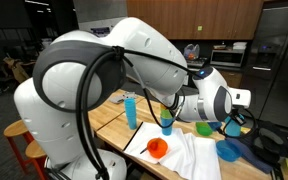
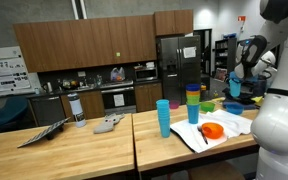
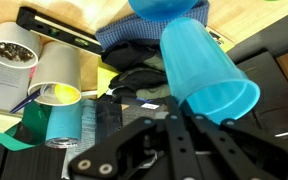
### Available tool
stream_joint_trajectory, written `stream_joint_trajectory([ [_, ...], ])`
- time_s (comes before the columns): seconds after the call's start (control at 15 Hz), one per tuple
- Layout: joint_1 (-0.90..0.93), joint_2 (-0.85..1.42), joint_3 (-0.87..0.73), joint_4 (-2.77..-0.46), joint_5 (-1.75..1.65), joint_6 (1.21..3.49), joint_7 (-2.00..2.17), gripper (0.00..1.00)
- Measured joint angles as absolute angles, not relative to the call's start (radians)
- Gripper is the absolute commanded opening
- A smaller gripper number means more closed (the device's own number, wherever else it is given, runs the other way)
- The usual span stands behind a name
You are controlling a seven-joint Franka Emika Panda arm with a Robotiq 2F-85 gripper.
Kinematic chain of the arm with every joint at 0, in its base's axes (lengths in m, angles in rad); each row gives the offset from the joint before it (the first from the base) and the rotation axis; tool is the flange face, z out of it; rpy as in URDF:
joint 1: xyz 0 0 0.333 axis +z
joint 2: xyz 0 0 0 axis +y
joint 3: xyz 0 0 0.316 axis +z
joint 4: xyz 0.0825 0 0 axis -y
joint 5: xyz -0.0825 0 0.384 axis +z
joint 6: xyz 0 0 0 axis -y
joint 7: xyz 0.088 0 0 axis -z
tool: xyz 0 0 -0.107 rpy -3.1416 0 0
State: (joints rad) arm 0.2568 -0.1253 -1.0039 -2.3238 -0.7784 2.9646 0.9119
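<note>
In the wrist view my gripper (image 3: 187,128) has its black fingers close together on the rim wall of a light blue plastic cup (image 3: 206,72), which lies tilted with its mouth toward the lower right. In an exterior view the gripper (image 1: 232,122) hangs past the far end of the wooden counter, above a blue bowl (image 1: 228,150). In an exterior view the gripper (image 2: 235,86) is at the far right with the blue cup in it.
On the counter stand another blue cup (image 2: 163,117), a stack of coloured cups (image 2: 193,105), an orange bowl (image 2: 212,131) and a white cloth (image 1: 187,156). Under the gripper lie two pale cups with things in them, a teal tumbler (image 3: 61,125) and dark clutter.
</note>
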Motion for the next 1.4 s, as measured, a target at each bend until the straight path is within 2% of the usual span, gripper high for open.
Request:
stream_joint_trajectory([
  [0.87,0.257,-0.125,-1.004,-2.324,-0.778,2.965,0.912,0.05],
  [0.93,0.257,-0.125,-1.004,-2.324,-0.778,2.965,0.912,0.01],
  [1.07,0.257,-0.125,-1.004,-2.324,-0.778,2.964,0.912,0.01],
  [1.4,0.282,-0.125,-0.863,-2.331,-0.866,2.947,0.990,0.01],
])
